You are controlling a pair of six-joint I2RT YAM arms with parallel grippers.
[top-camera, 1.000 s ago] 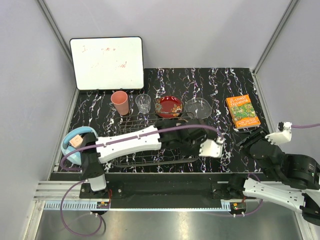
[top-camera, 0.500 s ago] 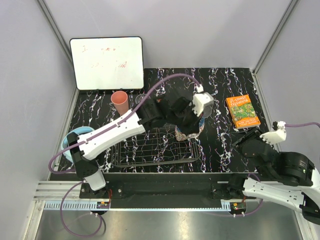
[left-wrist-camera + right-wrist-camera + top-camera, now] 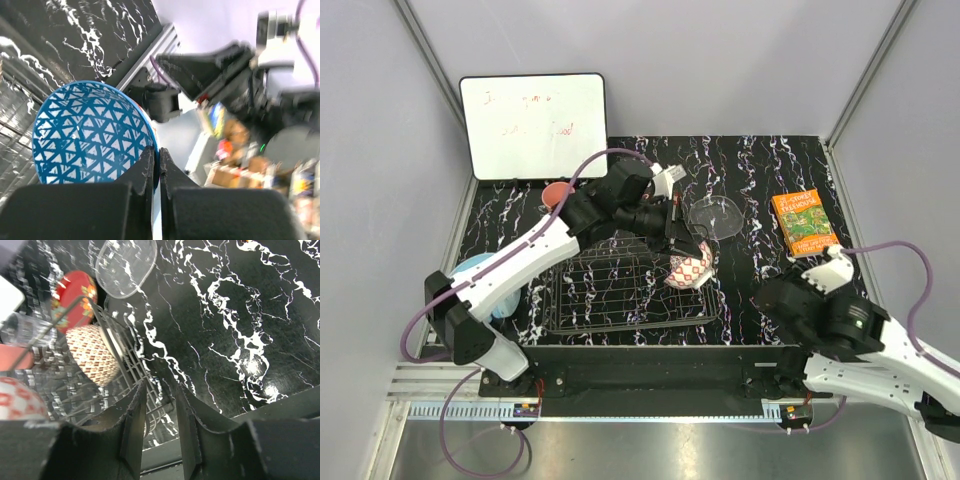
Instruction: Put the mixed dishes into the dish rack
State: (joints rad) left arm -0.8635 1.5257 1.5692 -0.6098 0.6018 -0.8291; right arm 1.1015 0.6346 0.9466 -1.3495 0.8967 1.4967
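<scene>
My left gripper (image 3: 682, 250) is shut on the rim of the blue patterned bowl (image 3: 689, 270) and holds it tilted over the right end of the dish rack (image 3: 605, 295). The left wrist view shows the bowl's blue triangle pattern (image 3: 90, 135) with the fingertips (image 3: 156, 150) pinching its rim. My right gripper (image 3: 767, 298) is open and empty, well above the table right of the rack (image 3: 125, 365). The clear glass bowl (image 3: 715, 215), red plate (image 3: 75, 297), glass tumbler (image 3: 20, 330) and salmon cup (image 3: 556, 192) stand behind the rack. The beige speckled bowl is in the rack.
A white board (image 3: 533, 125) leans at the back left. An orange book (image 3: 804, 222) lies at the right. A light-blue tub stands left of the rack, partly under my left arm.
My left arm swung from the rack's front right toward the back and now holds the blue patterned bowl over the rack's right end. My right arm moved left toward the rack.
</scene>
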